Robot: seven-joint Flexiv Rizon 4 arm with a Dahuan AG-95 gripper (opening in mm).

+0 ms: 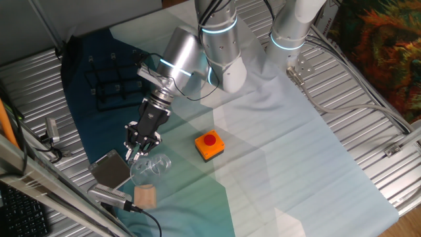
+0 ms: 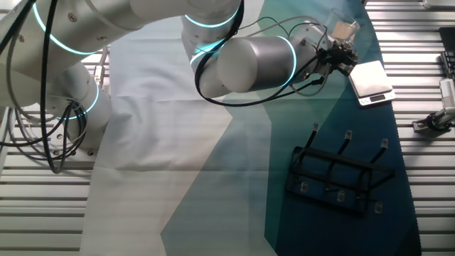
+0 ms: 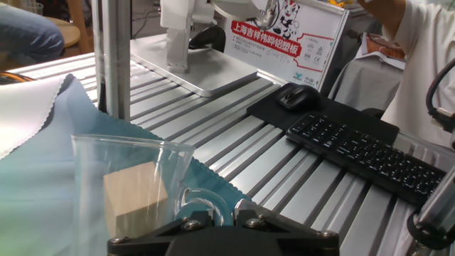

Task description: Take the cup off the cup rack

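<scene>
The clear cup (image 1: 152,164) is off the black wire cup rack (image 1: 112,82) and sits low over the teal cloth at the front left, well apart from the rack. My gripper (image 1: 137,154) is shut on the cup's handle. In the hand view the cup (image 3: 131,178) fills the lower left, with its handle pinched between my fingers (image 3: 245,212). In the other fixed view the gripper (image 2: 340,57) is at the top right, the cup (image 2: 335,20) shows faintly beyond it, and the rack (image 2: 340,174) stands with all its pegs bare.
A small weighing scale (image 1: 110,169) lies just left of the cup. A wooden block (image 1: 145,195) lies in front of it, seen through the cup in the hand view (image 3: 135,195). An orange button box (image 1: 209,145) stands to the right. A keyboard (image 3: 362,149) lies beyond the cloth.
</scene>
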